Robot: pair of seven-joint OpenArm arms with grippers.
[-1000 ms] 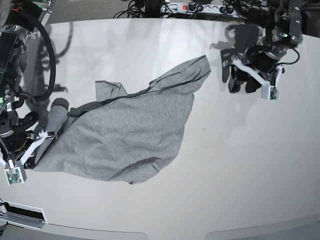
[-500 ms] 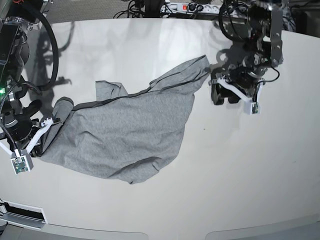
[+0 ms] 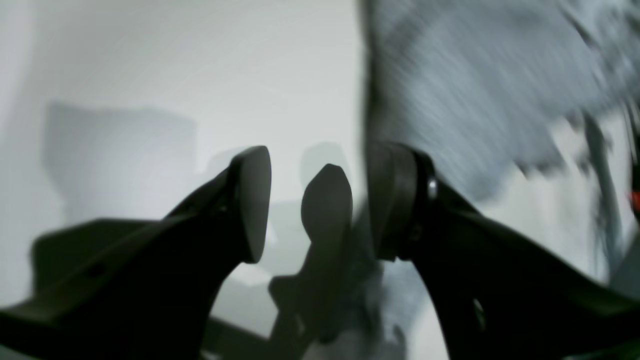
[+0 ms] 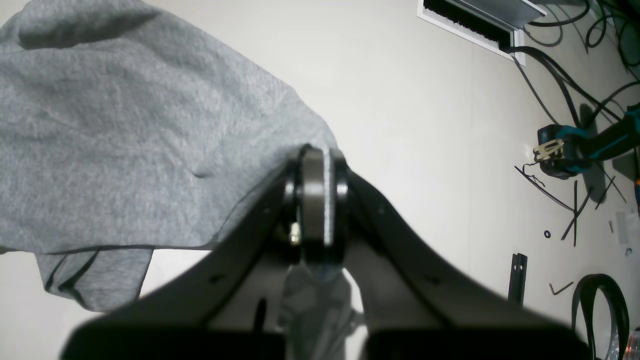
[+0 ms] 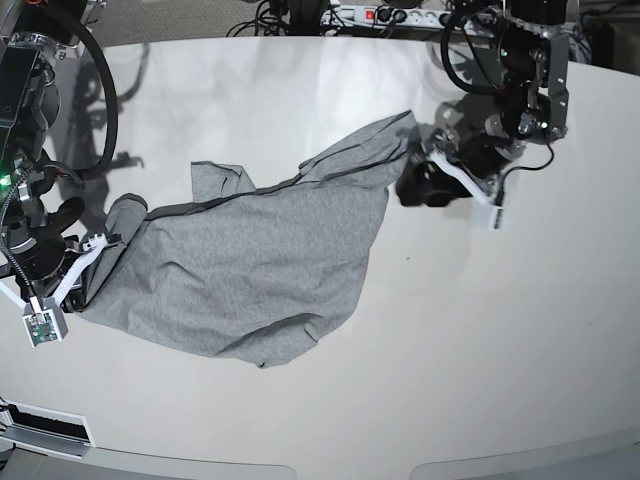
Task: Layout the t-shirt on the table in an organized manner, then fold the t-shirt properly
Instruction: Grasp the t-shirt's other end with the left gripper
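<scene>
The right tool [image 4: 315, 200] pinches one shirt [image 5: 250, 270] corner well above the desk [image 5: 500, 330], while the left tool [image 3: 312, 200], spread, approaches the opposite corner for stretching flat.

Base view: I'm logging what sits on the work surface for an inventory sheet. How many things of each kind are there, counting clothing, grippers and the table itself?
T-shirt: 1
Grippers: 2, the left gripper and the right gripper
Table: 1
Total: 4
</scene>
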